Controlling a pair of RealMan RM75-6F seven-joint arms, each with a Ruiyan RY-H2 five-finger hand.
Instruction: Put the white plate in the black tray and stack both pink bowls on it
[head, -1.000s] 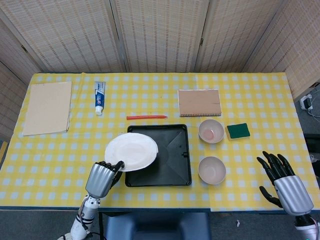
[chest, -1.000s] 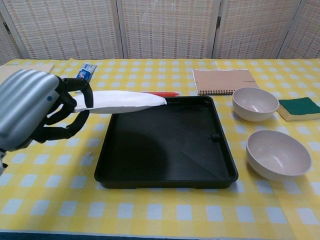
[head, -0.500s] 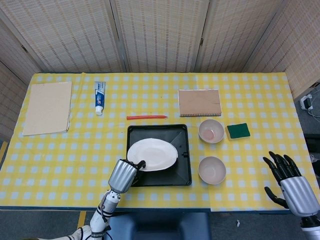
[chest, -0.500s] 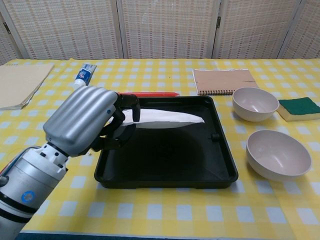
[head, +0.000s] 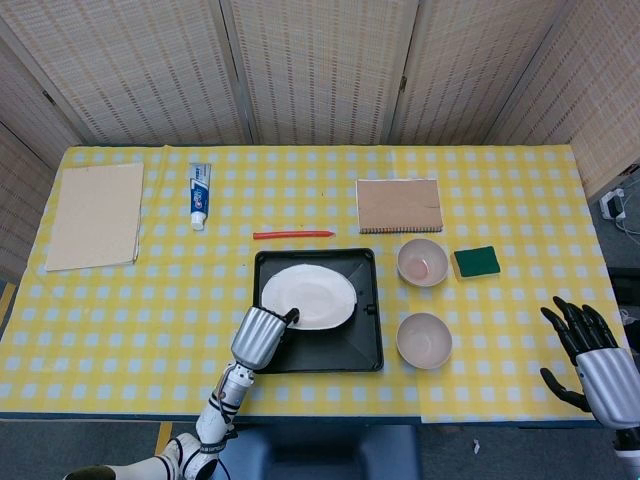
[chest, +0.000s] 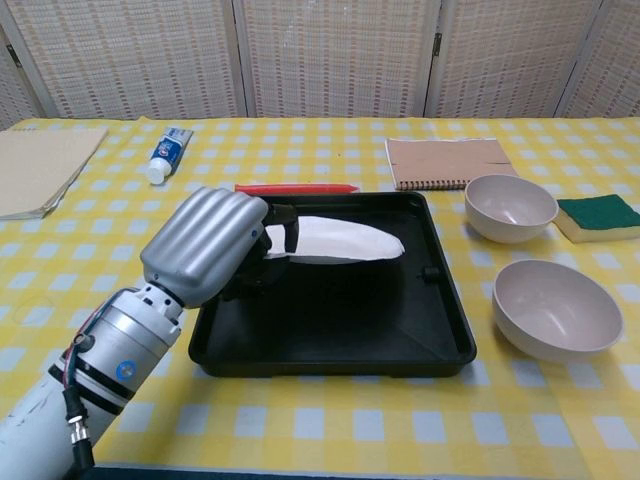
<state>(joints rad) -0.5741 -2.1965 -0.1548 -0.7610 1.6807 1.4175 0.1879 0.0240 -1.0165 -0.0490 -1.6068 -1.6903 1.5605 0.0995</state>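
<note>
Fingers (chest: 283, 222) pinching white plate (head: 310, 296) over black tray (head: 362, 345)

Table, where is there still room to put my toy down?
Bare cloth lies between the beige pad and the black tray, and right of the green sponge. It is crowded around the pink bowls and notebook.

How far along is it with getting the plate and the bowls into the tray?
Nothing looks finished yet. In hand: the left hand grips the white plate over the black tray; whether it has touched down is unclear. Left: release it, then stack both pink bowls, which sit on the table right of the tray. The right hand holds nothing.
</note>
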